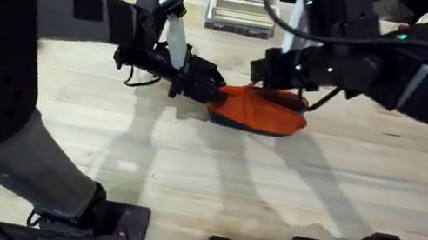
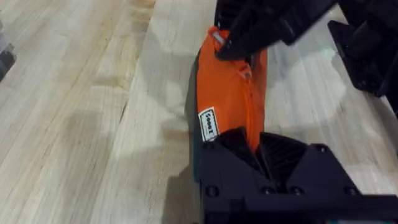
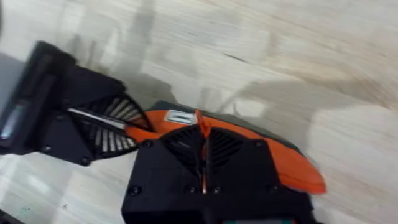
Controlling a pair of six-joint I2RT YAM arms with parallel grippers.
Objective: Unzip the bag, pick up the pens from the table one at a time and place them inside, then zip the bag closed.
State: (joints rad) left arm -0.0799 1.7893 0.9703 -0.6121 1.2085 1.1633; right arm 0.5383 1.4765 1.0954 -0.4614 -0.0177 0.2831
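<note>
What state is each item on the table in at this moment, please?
Soft orange oblong zip pouch: lying on the pale wooden plank table, pinched at one end and at the zipper line; zip state unclear.
Left gripper: jaws shut on one pouch end.
Right gripper: jaws shut on the pouch's zipper line.

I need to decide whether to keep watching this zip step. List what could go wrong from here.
1. The left gripper pinches only the end of the bag; if the soft cloth slips out, the bag may slide along the table instead of the zipper moving.
2. The right gripper is closed on the thin zipper line; its fingers could lose the small pull.
3. Both grippers work close together over the bag, so they might bump.
</note>
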